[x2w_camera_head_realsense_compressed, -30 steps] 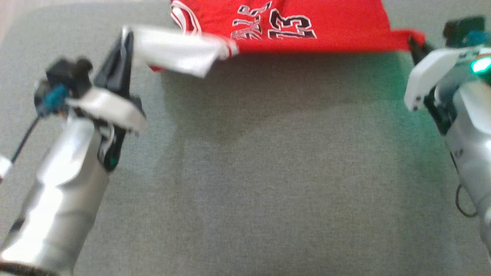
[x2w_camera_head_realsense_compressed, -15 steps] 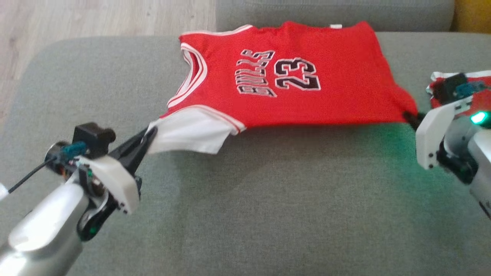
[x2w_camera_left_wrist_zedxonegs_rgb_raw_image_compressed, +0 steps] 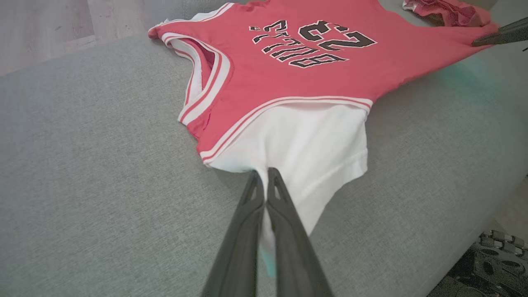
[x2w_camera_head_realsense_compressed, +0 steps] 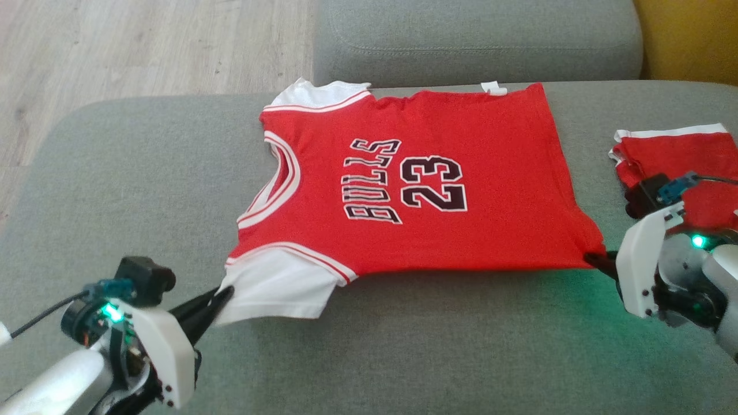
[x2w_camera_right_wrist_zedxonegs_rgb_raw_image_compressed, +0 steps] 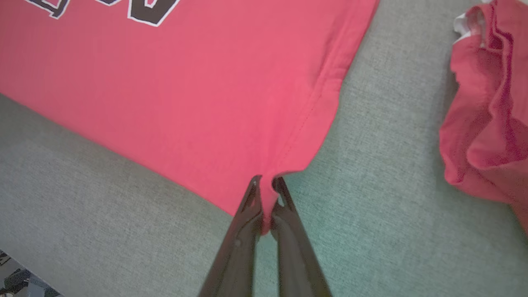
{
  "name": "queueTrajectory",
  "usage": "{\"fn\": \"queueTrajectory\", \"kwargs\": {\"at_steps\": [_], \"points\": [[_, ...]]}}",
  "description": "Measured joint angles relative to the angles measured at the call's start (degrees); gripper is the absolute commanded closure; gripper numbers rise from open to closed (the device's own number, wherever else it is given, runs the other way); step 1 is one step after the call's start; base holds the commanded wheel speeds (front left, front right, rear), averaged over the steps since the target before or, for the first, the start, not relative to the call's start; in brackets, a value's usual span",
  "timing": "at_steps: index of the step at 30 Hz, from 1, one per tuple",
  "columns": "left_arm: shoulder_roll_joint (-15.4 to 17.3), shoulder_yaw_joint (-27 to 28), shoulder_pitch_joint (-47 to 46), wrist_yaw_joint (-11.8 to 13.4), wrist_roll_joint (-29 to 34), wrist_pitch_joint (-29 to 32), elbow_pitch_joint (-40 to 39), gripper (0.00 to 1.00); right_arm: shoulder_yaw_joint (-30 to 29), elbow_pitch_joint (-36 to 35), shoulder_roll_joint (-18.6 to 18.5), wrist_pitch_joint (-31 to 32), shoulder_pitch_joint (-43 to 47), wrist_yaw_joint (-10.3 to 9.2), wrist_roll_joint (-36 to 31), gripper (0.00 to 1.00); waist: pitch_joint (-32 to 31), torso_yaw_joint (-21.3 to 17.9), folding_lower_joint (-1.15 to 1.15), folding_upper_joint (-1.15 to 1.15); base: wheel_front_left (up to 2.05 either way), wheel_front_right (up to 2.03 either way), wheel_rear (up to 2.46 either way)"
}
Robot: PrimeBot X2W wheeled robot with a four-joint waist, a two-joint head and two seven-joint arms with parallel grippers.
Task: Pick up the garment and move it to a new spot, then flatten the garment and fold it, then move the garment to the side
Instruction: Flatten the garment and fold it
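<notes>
The red Bulls 23 jersey (x2w_camera_head_realsense_compressed: 490, 173) lies spread print-up on the grey sofa cushion (x2w_camera_head_realsense_compressed: 403, 357), neckline toward the robot's left and hem toward its right; the left tool (x2w_camera_head_realsense_compressed: 222, 294) is pinched tight on the near white sleeve (x2w_camera_left_wrist_zedxonegs_rgb_raw_image_compressed: 313, 140), cloth caught between its dark fingers; the right tool (x2w_camera_head_realsense_compressed: 594, 259) is clamped on the near hem corner (x2w_camera_right_wrist_zedxonegs_rgb_raw_image_compressed: 297, 152), red fabric bunched in its tips; the jersey's near edge runs straight between the two tools; a second red garment (x2w_camera_head_realsense_compressed: 686, 167) with white trim sits crumpled just beyond the right tool, apart from the jersey; wooden floor (x2w_camera_head_realsense_compressed: 144, 46) shows past the cushion.
</notes>
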Motion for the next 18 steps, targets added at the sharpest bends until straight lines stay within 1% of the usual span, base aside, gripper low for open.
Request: {"fn": "queueTrajectory", "kwargs": {"at_steps": [4, 6, 9, 12, 14, 18], "points": [[0.66, -0.25, 0.51, 1.25, -0.25, 1.29, -2.49, 1.0, 0.66, -1.82, -1.62, 0.87, 0.14, -0.01, 0.78, 1.0, 0.01, -0.13, 0.01, 0.0, 0.0, 0.0, 0.0], [0.66, -0.2, 0.32, 1.75, -0.2, 1.29, -2.67, 1.0, 0.6, -2.22, -1.78, 0.87, 0.12, 0.0, 1.16, 1.0, 0.46, -0.1, 0.01, 0.0, 0.0, 0.0, 0.0], [0.29, -0.19, -0.58, 1.78, 0.33, 1.37, -2.26, 1.0, 0.45, -2.37, -1.77, 0.88, 0.03, 0.0, 1.19, 1.0, 1.47, 0.01, 0.01, 0.0, 0.0, 0.0, 0.0], [-0.77, -0.24, -2.97, 1.66, 0.64, 2.38, -0.91, 1.0, -0.76, -1.94, -1.47, 0.9, -0.4, 0.0, 1.22, 1.0, 2.81, 0.11, 0.02, 0.0, 0.0, 0.0, 0.0], [-1.58, -0.44, -4.91, 1.11, 0.75, 3.46, 0.68, 1.0, -1.31, -1.0, -1.2, 1.04, -1.42, 0.0, 1.15, 1.0, 3.83, 0.14, 0.02, 0.0, 0.0, 0.0, 0.0], [-2.83, -0.92, -8.99, -0.02, 1.41, 4.39, 4.41, 1.0, -3.37, 0.99, 0.67, 1.05, -4.5, -0.01, 1.13, 1.0, 6.09, 0.08, 0.02, 0.0, 0.0, 0.0, 0.0]]}}
